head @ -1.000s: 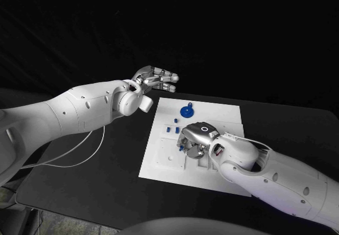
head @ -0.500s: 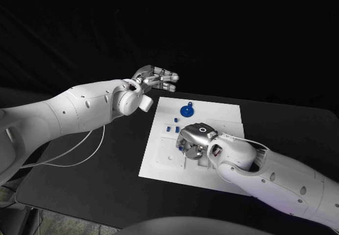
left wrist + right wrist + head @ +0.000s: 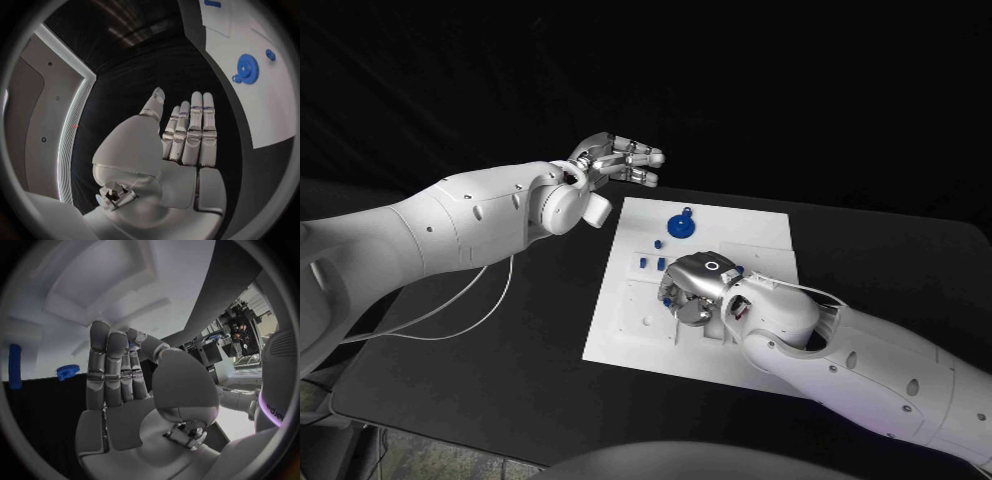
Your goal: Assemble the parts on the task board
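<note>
Parts lie scattered over the task board [image 3: 759,232], the white plate in the middle of the black surface [image 3: 516,350]; a blue gear [image 3: 681,226] sits near the board's far edge, two small blue pieces [image 3: 646,264] lie side by side toward its left edge, and another small blue peg [image 3: 658,244] rests between them and the gear; the same gear [image 3: 247,65] is seen from the left wrist as well. The right hand [image 3: 697,290] is down over the middle of the board, fingers bent toward its recessed area, and something blue [image 3: 672,298] shows at its fingertips; whether it pinches that piece or merely touches it I cannot tell; from the right wrist the fingers [image 3: 112,370] lie close together, with a glimpse of blue behind them. The left hand [image 3: 620,160] hangs in the air beyond the board's far left corner, fingers straight and together, holding nothing.

My reading is that a small part is being seated in the board's centre; the next move seems to call for a fine alignment of piece with socket, then a gentle press, with the left hand idle.
</note>
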Controlling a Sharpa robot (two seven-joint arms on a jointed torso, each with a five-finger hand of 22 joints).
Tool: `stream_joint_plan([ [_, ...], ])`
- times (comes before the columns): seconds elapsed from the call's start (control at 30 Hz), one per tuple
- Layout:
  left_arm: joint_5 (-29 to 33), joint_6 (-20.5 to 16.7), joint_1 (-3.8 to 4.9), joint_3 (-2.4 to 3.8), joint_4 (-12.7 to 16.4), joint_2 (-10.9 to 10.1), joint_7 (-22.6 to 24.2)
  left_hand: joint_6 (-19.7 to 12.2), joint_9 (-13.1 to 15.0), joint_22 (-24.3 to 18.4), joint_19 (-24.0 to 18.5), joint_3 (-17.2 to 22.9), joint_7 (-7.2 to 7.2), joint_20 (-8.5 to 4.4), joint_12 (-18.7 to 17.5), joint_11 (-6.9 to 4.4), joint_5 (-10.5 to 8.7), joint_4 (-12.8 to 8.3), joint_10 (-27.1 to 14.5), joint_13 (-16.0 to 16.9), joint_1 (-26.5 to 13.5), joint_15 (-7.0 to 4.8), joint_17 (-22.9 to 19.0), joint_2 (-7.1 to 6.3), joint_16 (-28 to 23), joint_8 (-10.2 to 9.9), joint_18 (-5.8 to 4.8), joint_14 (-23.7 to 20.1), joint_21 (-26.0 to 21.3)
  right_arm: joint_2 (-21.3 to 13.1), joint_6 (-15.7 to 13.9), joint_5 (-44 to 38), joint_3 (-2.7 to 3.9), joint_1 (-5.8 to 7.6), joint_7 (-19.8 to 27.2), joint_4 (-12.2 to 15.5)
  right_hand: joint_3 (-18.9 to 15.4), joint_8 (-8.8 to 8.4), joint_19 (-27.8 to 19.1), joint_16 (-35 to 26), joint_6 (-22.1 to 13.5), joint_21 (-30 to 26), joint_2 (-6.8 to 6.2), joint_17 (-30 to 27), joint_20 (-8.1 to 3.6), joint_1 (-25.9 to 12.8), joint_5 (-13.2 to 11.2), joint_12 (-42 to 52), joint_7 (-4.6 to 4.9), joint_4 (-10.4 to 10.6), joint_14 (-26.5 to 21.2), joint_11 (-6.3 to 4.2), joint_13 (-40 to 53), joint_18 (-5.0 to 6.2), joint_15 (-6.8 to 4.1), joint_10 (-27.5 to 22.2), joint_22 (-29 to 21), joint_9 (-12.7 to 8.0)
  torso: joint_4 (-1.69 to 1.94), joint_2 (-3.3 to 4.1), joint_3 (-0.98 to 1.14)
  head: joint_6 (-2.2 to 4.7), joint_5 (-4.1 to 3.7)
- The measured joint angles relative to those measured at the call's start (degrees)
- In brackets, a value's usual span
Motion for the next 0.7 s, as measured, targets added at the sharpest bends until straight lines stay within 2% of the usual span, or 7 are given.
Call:
stream_joint_plan([
  [0.13, 0.0, 0.1, 0.00, 0.00, 0.0, 0.0, -0.1, 0.0, 0.0, 0.0, 0.0, 0.0, 0.00, 0.00, 0.0, 0.00, 0.00, 0.0, 0.0, 0.0, 0.0, 0.00, 0.0, 0.00, 0.0, 0.0, 0.00, 0.0, 0.0, -0.2, -0.4, 0.5, -0.09, -0.03, 0.2, 0.1, -2.0, 0.35, 0.4, 0.0, -3.6, -0.8, -1.43, -0.2, 0.86, -1.4, 1.7, 0.4, 0.71, 0.8, -0.2, 1.24, 0.1, 0.40, 0.79, -4.6, -0.3, -0.2, 0.00, -0.01, 0.03, 0.06, 0.01],
  [0.17, 0.0, 0.1, 0.00, 0.00, 0.0, 0.0, -0.1, 0.0, 0.0, 0.0, 0.0, 0.0, 0.00, 0.00, 0.0, 0.00, 0.00, 0.0, 0.0, 0.0, 0.0, 0.00, 0.0, 0.00, 0.0, 0.0, 0.00, 0.0, 0.0, -0.2, -0.6, 0.8, -0.14, -0.04, 0.3, 0.1, -2.8, 0.35, 0.5, 0.0, -4.3, -1.1, -2.07, -0.4, 1.17, -1.5, 1.7, 0.4, 0.96, 0.9, -0.3, 1.65, 0.1, 0.91, 1.14, -5.7, -0.6, -0.2, -0.01, 0.00, 0.05, 0.08, 0.01],
  [0.27, 0.0, 0.2, 0.00, 0.00, 0.0, 0.0, -0.1, 0.0, 0.0, 0.0, 0.0, 0.0, 0.00, 0.00, 0.0, 0.00, 0.00, 0.0, 0.0, 0.0, 0.0, 0.00, 0.0, 0.00, 0.0, 0.0, 0.00, 0.0, 0.0, -0.4, -1.3, 1.4, -0.27, -0.15, 0.3, 0.3, -6.9, 0.35, 0.3, -0.3, -7.0, -2.6, -3.90, -1.2, 1.99, -0.2, 0.5, -0.2, 1.64, 0.7, -0.6, 3.09, -0.4, 1.46, 1.77, -10.6, -1.7, -0.2, -0.02, 0.00, 0.08, 0.12, 0.02],
  [0.3, 0.0, 0.2, 0.00, 0.00, 0.0, 0.0, -0.1, 0.0, 0.0, 0.0, 0.0, 0.0, 0.00, 0.00, 0.0, 0.00, 0.00, 0.0, 0.0, 0.0, 0.0, 0.00, 0.0, 0.00, 0.0, 0.0, 0.00, 0.0, 0.0, -0.5, -1.6, 1.6, -0.30, -0.19, 0.3, 0.3, -9.5, 0.35, 0.6, -0.5, -7.4, -3.3, -3.88, -1.7, 2.30, 0.8, 0.1, -0.2, 1.69, 0.9, -0.6, 3.46, -0.4, 2.22, 2.06, -11.9, -2.2, -0.2, -0.02, 0.00, 0.09, 0.13, 0.02],
  [0.4, -0.1, 0.2, 0.00, 0.00, 0.0, 0.0, -0.1, 0.0, 0.0, 0.0, 0.0, 0.0, 0.00, 0.00, 0.0, 0.00, 0.00, 0.0, 0.0, 0.0, 0.0, 0.00, 0.0, 0.00, 0.0, 0.0, 0.00, 0.0, 0.0, -0.9, -2.6, 2.1, -0.32, -0.23, 0.1, 0.6, -13.6, 0.35, 1.0, -0.7, -7.7, -4.7, -3.89, -3.0, 2.69, 2.6, -0.4, -0.1, 1.78, 1.7, -0.7, 3.79, -0.2, 2.27, 2.52, -13.2, -3.2, -0.2, -0.01, 0.00, 0.11, 0.19, 0.02],
  [0.6, -0.1, 0.3, 0.00, 0.00, 0.0, -0.1, -0.2, -0.5, 0.0, -0.2, 0.0, 0.0, 0.10, 0.00, 0.0, -0.21, 0.00, 0.0, -0.2, 0.0, 0.0, 0.00, 0.0, 0.00, 0.0, 0.0, 0.00, 0.0, 0.0, -2.6, -4.5, 2.8, -0.38, -0.34, -0.5, 1.8, -13.6, 0.35, 1.0, 0.0, -7.7, -5.7, -4.28, -4.2, 2.69, 3.3, -1.4, -0.1, 1.78, 3.1, -0.8, 3.88, -0.2, 2.27, 2.67, -13.2, -3.7, -0.2, -0.03, 0.01, 0.14, 0.37, -0.15],
  [0.7, -0.1, 0.3, 0.00, 0.00, 0.0, -0.2, -0.2, -0.5, 0.0, -0.2, 0.0, 0.0, 0.10, 0.00, 0.0, -0.21, 0.00, 0.0, -0.2, 0.0, 0.0, 0.00, 0.0, 0.00, 0.0, 0.0, 0.00, 0.0, 0.0, -3.8, -5.1, 3.3, -0.05, -0.38, -0.8, 2.8, -12.9, 0.35, 1.0, 0.2, -7.7, -5.7, -4.28, -4.4, 2.69, 3.3, -1.5, -0.1, 1.78, 3.5, -0.8, 3.88, -0.2, 2.26, 2.67, -13.2, -3.4, -0.2, -0.05, 0.01, 0.13, 0.56, -0.29],
])
